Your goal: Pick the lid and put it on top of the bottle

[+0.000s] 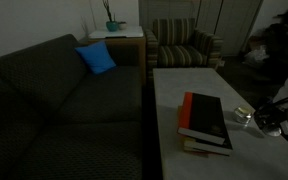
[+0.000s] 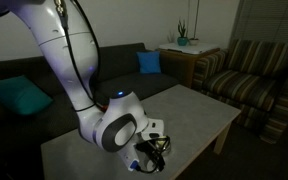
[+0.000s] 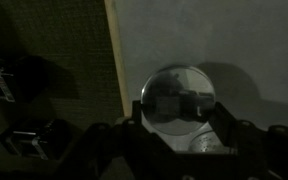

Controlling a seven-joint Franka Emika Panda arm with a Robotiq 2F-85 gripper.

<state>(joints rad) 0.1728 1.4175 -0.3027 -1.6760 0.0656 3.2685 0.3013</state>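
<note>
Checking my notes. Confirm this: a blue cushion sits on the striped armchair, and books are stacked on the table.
Wrong seat: the cushion sits on the sofa, not the armchair, as both exterior views show. The books are stacked on the table.

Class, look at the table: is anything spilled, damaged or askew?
Nothing spilled or damaged shows. Only the stacked books sit slightly askew, the lower one poking out beneath the top one. The dim light hides finer detail.

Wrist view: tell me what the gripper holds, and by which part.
Cannot be told. A round glassy piece lies between the fingers of the gripper, which flank its rim, but the dim picture shows no sure contact.
</note>
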